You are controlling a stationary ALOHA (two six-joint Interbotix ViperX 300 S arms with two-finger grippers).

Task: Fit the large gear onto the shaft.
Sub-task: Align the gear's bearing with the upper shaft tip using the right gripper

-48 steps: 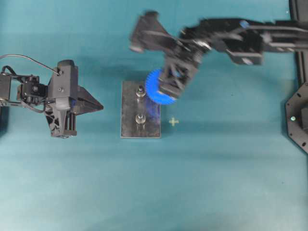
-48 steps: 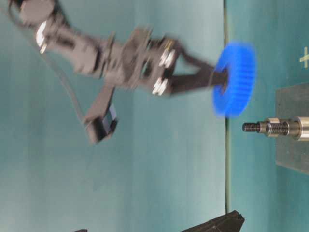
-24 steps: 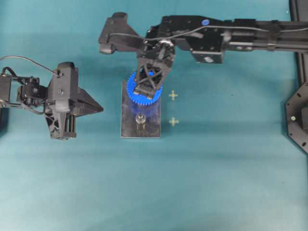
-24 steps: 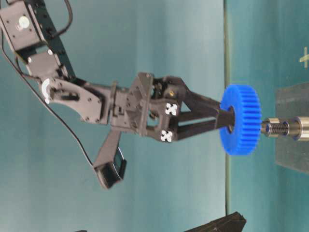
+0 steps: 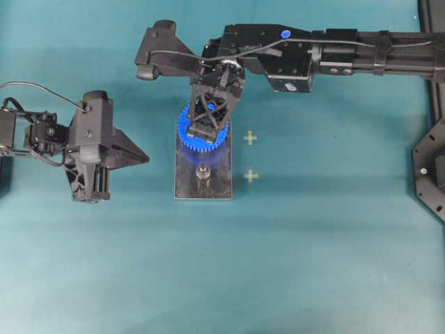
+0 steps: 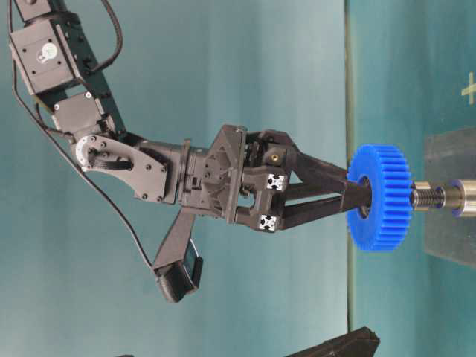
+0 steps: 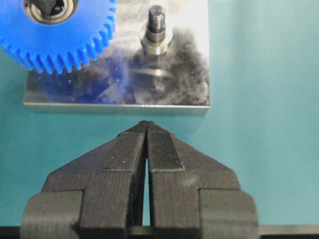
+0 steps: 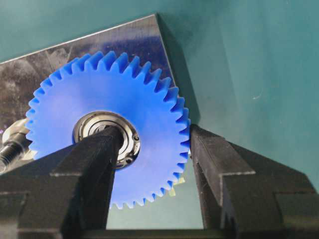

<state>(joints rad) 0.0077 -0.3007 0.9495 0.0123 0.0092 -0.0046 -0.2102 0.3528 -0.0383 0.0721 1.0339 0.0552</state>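
The large gear (image 5: pixel 185 132), bright blue with a metal bearing hub (image 8: pixel 94 124), hangs level over the far end of the dark grey plate (image 5: pixel 203 186). My right gripper (image 5: pixel 208 124) is shut on it, one finger in the hub bore and the other against the outer teeth (image 8: pixel 182 134). Seen from the side, the gear (image 6: pixel 379 197) sits at the top of the shaft (image 6: pixel 439 198), whose threaded tip is hidden behind it. The plate's other peg (image 5: pixel 202 172) stands bare. My left gripper (image 5: pixel 142 156) is shut and empty, above the table left of the plate (image 7: pixel 119 84).
Two pale yellow cross marks (image 5: pixel 250 138) (image 5: pixel 250 176) lie on the teal cloth just right of the plate. A black frame piece (image 5: pixel 431 167) stands at the right edge. The right arm (image 5: pixel 334 52) stretches across the back of the table.
The right arm swung left with the gear, from beside the plate to over its far peg, then lowered it toward the shaft. The left arm has not moved.
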